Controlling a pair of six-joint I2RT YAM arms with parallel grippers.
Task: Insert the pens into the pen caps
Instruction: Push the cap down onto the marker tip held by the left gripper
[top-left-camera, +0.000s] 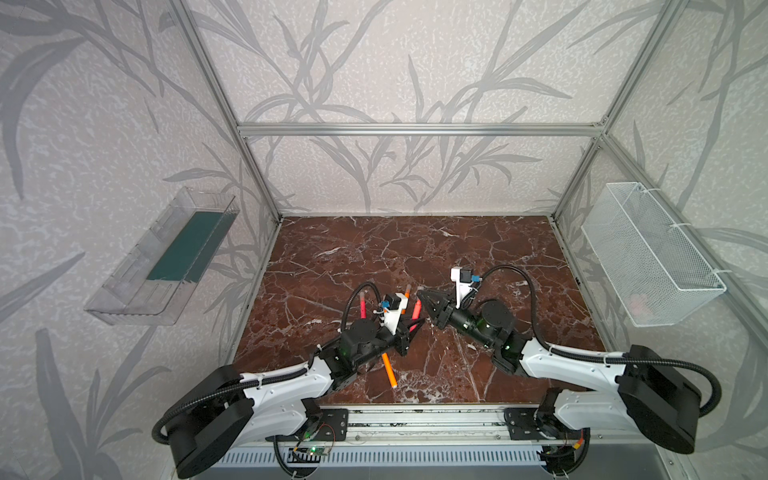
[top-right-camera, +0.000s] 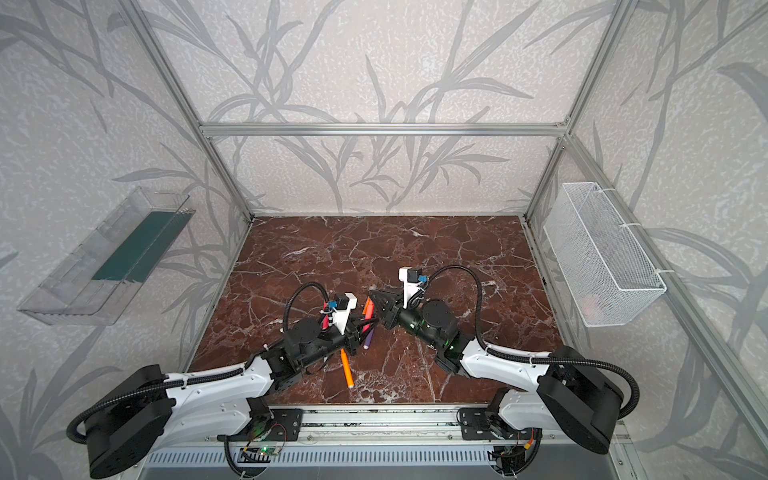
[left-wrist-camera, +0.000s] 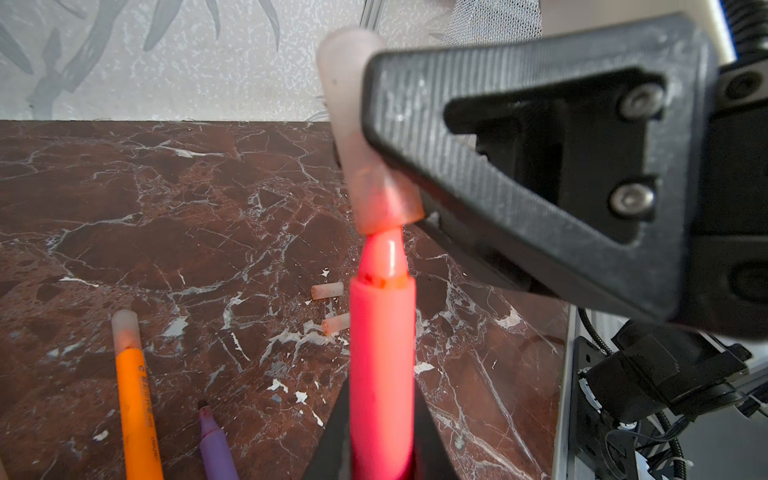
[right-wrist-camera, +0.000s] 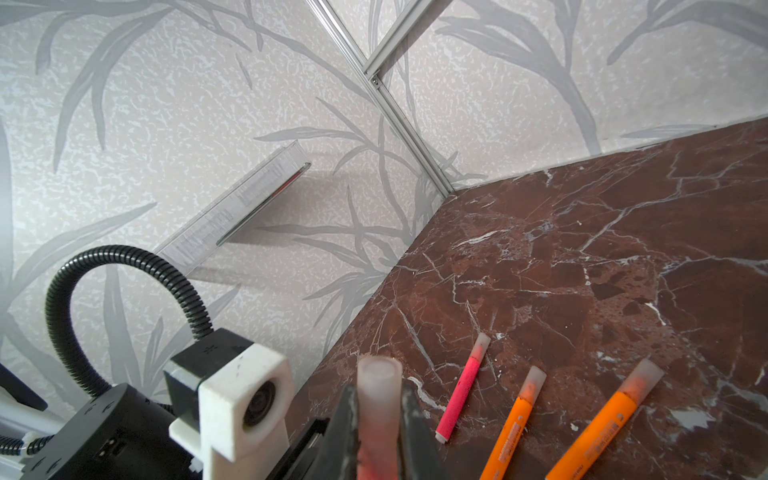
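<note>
The left gripper (left-wrist-camera: 382, 415), closed on a pink-red plastic pen (left-wrist-camera: 382, 353) at centre frame, sets its tip in the mouth of a pale translucent cylindrical cap (left-wrist-camera: 348, 124) pinched by the right gripper (right-wrist-camera: 379, 395), with three capped pens (right-wrist-camera: 515, 419) lying around the left gripper, while a bare purple pen (left-wrist-camera: 216, 449) and two loose caps (left-wrist-camera: 327, 290) are left.

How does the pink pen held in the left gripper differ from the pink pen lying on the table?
The held pink pen is clamped between the left fingers, off the table; the lying pink pen rests flat on it. The held pen's tip is bare, at the mouth of a cap; the lying pen is capped. Both are the same pink.
</note>
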